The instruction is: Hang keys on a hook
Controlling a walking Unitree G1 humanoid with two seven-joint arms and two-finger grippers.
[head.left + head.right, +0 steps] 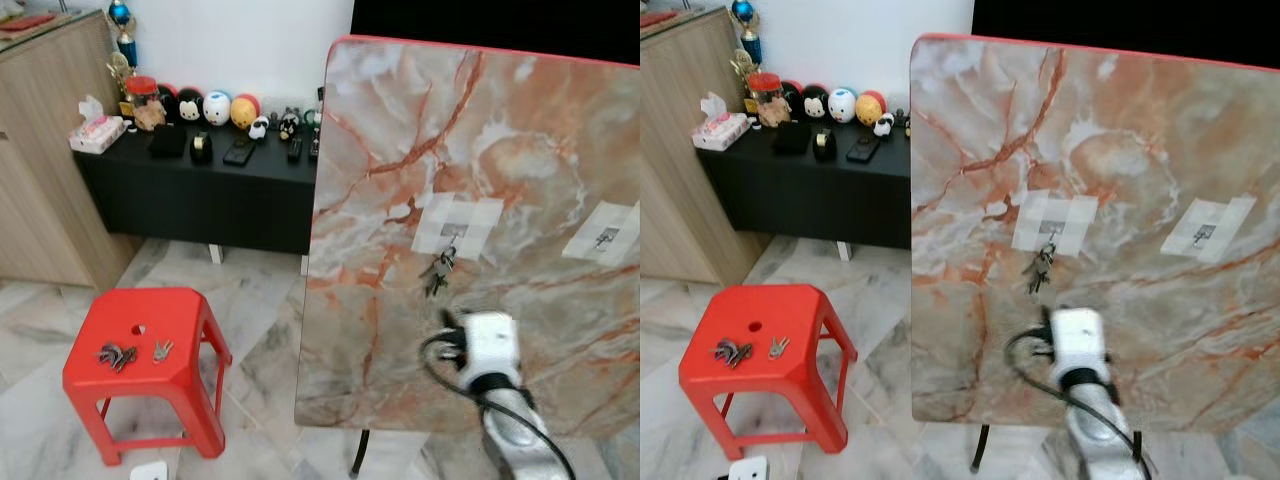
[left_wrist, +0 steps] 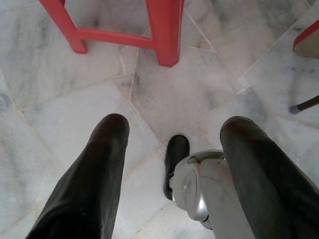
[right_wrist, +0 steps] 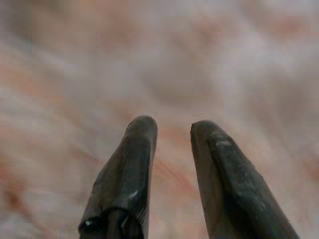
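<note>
A bunch of keys (image 1: 438, 270) hangs from a small hook (image 1: 449, 233) taped to the upright marble board (image 1: 480, 150). Another taped hook (image 1: 607, 237) to the right carries nothing. My right gripper (image 3: 172, 129) is raised close to the board just below the hanging keys. Its fingers are a little apart with nothing between them. Two more bunches of keys (image 1: 117, 353) lie on the red stool (image 1: 140, 340). My left gripper (image 2: 174, 124) hangs open over the floor beside the stool's legs.
A black sideboard (image 1: 200, 190) with toy figures and a tissue box (image 1: 97, 132) stands behind the stool. A wooden cabinet (image 1: 40, 170) lies to the left. The board's dark leg (image 1: 357, 455) meets the marble floor. The white housing of my left gripper shows below the stool.
</note>
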